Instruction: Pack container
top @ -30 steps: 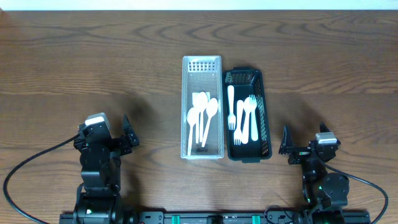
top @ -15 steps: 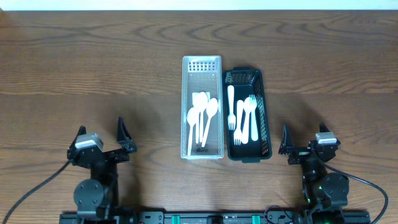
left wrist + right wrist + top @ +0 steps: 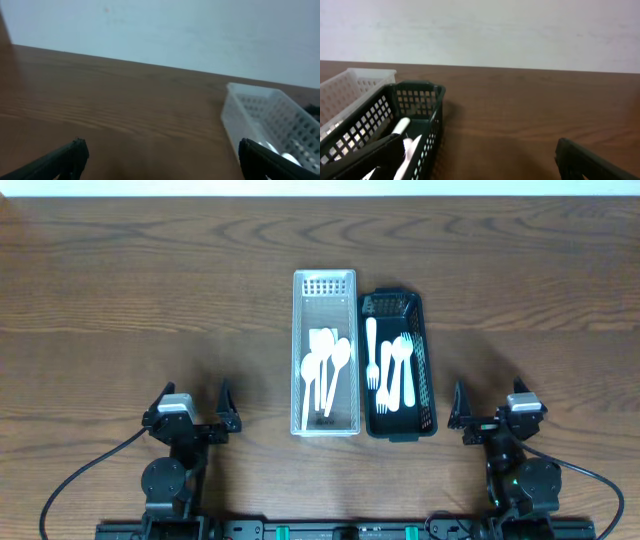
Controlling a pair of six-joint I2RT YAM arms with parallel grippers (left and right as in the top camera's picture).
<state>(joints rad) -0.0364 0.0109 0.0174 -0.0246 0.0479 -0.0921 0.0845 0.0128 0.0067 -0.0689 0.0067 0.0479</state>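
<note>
A clear plastic basket (image 3: pixel 324 284) at the table's middle holds white plastic spoons (image 3: pixel 327 366). Right beside it, a black plastic basket (image 3: pixel 424 360) holds white plastic forks (image 3: pixel 391 369). My left gripper (image 3: pixel 192 412) is open and empty near the front edge, left of the clear basket, which shows at the right of the left wrist view (image 3: pixel 270 117). My right gripper (image 3: pixel 487 412) is open and empty near the front edge, right of the black basket, which shows at the left of the right wrist view (image 3: pixel 415 102).
Wooden table (image 3: pixel 140 290) with a pale wall behind it (image 3: pixel 520 30). Cables run from both arm bases at the front edge.
My left arm has drawn back and swung right to a low rest pose near the front edge, its gripper staying open. The right arm has not moved.
</note>
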